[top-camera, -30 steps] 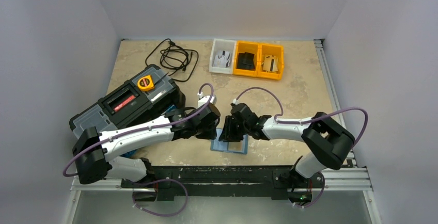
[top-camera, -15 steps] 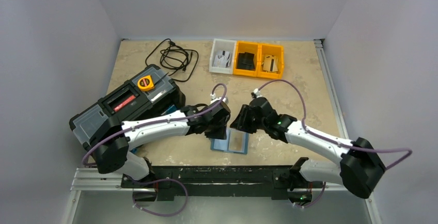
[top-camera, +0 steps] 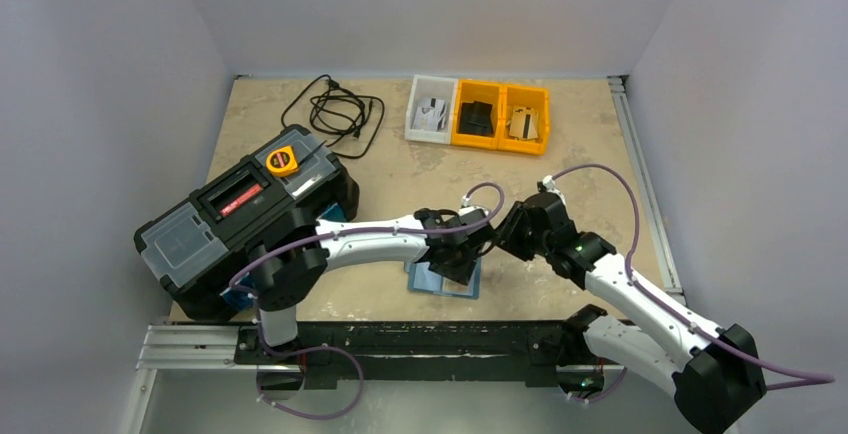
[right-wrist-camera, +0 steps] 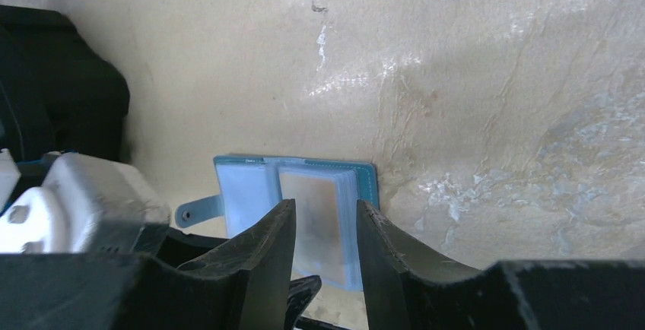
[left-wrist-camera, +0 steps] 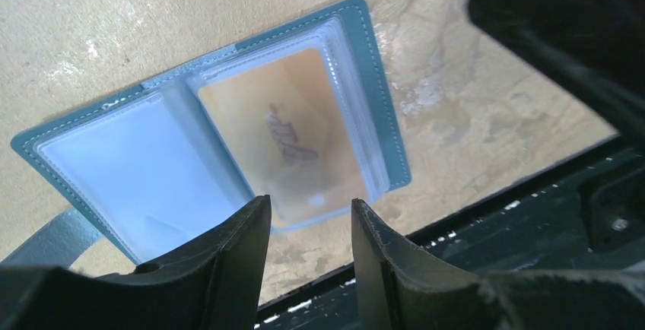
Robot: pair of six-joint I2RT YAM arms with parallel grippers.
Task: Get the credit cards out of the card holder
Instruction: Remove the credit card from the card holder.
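The card holder (top-camera: 428,280) lies open on the table (top-camera: 560,184), close to the near edge and about in the middle. In its right clear pocket there is a tan card (left-wrist-camera: 293,144); the left pocket looks empty. The left gripper (left-wrist-camera: 310,212) hangs directly over the holder with its fingers apart and nothing between them. The right gripper (right-wrist-camera: 322,210) is a little to the right and higher, also parted and empty. At the far side stand a white bin (top-camera: 412,119) and two yellow bins (top-camera: 500,119), each with a card inside. A black toolbox (top-camera: 250,214) is at the left.
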